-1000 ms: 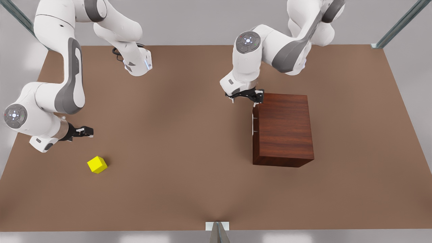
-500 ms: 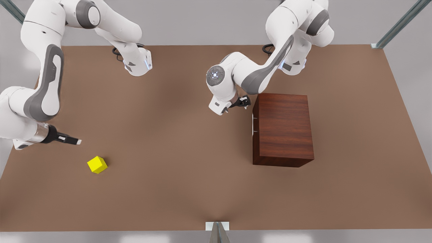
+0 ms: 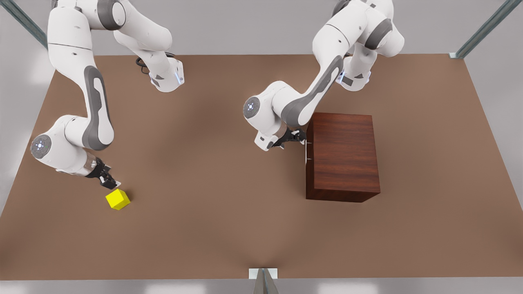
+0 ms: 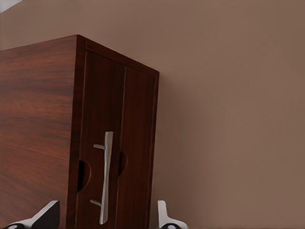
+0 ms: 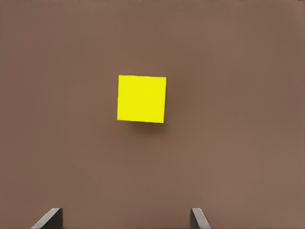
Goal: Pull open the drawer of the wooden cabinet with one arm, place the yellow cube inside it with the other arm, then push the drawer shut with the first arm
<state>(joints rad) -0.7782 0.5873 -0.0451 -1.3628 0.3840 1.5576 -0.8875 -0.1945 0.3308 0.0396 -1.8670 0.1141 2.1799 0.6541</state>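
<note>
The yellow cube rests on the brown table at the front view's left. My right gripper hovers just above and beside it, open and holding nothing. The wooden cabinet stands at the front view's right, its front facing that view's left. Its drawer is shut, and the thin silver bar handle lies across the front. My left gripper is open, close to the drawer front, with its fingers on either side of the handle and nothing gripped.
The brown table stretches bare between the cube and the cabinet. Both arm bases are mounted along the far edge. A small metal bracket sits at the middle of the near edge.
My right gripper has swung in from the front view's left and come down over the cube. My left gripper has slid along the cabinet front, nearer to the handle.
</note>
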